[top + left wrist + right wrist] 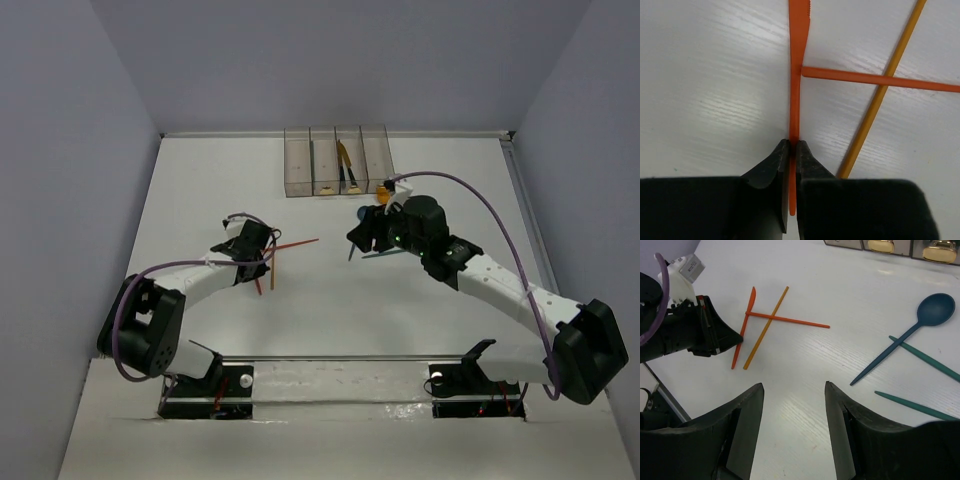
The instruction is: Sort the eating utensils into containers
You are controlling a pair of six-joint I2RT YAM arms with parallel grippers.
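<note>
Both arms are the same build: white tube-ish links with chunky matte black joint housings. The left arm [190, 280] has its big black shoulder block [140, 335] at the lower left of the overhead shot, and the right arm [500, 285] has its own at lower right. Each carries a greyish-purple cable [500, 215] hanging loose off the links. Black base plates [200, 395] sit along the bottom edge, each with a little white round dot. The left gripper [792, 146] is plain black, tapering to thin tips. The right gripper [792, 390] has broad, slab-like fingers [745, 425], slightly glossy.
</note>
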